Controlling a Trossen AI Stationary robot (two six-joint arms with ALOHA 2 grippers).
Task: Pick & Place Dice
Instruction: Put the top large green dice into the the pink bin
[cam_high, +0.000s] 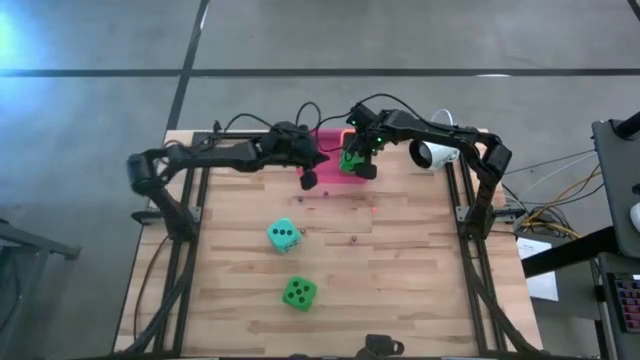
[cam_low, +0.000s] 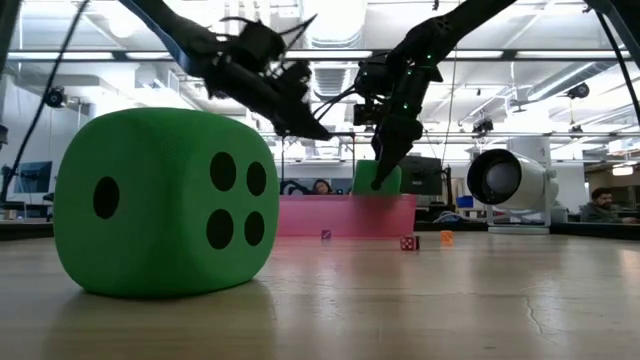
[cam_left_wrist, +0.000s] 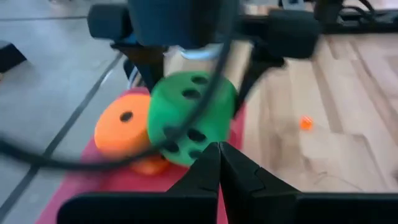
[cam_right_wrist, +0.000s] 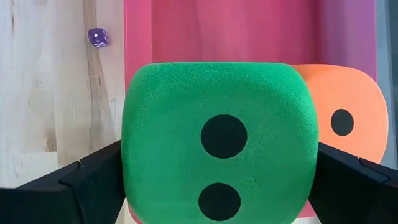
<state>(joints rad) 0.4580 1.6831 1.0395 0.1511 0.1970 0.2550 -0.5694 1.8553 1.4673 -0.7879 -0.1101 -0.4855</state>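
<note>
A robotics lab in an open office hall: a wooden worktop on a dark metal frame stands on bare concrete floor, with loose cables beside it, ceiling ducting, strip lights and seated people behind.

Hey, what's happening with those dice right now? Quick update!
Right gripper open around green die, over pink tray beside orange die. Left gripper shut, empty, near the tray. Teal die, second green die loose on table. Nothing blocking.
</note>
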